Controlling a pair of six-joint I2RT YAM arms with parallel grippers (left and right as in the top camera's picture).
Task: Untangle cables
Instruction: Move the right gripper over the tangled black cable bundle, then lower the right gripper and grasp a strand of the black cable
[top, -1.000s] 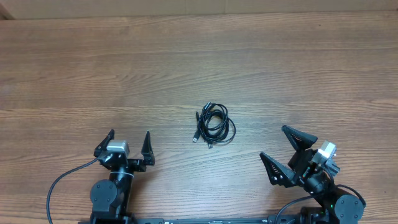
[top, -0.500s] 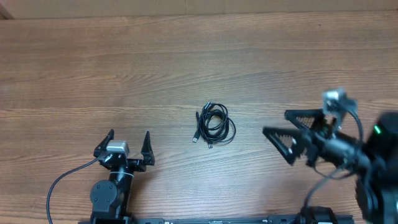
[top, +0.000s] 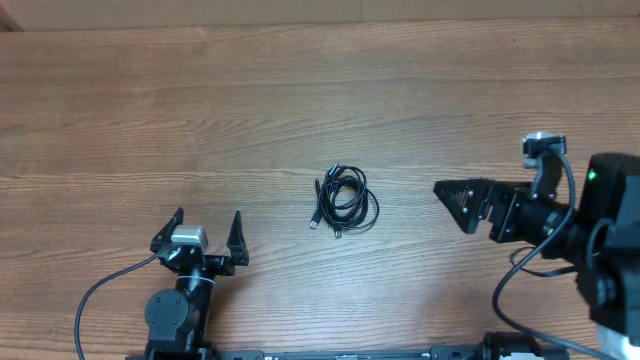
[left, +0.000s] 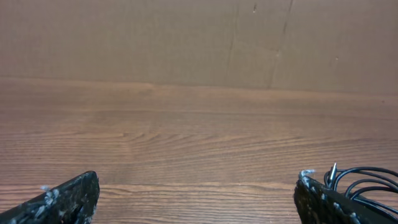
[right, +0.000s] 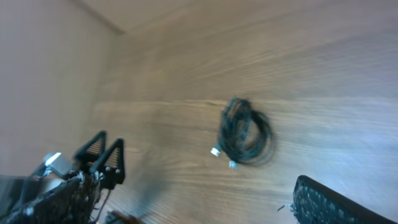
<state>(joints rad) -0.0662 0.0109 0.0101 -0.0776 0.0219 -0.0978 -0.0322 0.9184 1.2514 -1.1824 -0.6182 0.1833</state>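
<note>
The cables (top: 344, 199) lie as one small bundle of thin black loops with small plug ends on the wooden table (top: 320, 110), near its middle. The bundle also shows in the right wrist view (right: 245, 132) and at the right edge of the left wrist view (left: 367, 180). My left gripper (top: 207, 231) rests open and empty near the front edge, left of the bundle. My right gripper (top: 460, 205) is raised above the table to the right of the bundle, open and empty, its fingers pointing left toward it.
A tan cardboard wall (left: 199, 37) stands along the table's far edge. Thick black arm wires (top: 100, 290) trail by both arm bases at the front.
My right arm has risen from its rest at the front right and turned its gripper left, with its fingers now pointing at the bundle. The left arm and cables have not moved.
</note>
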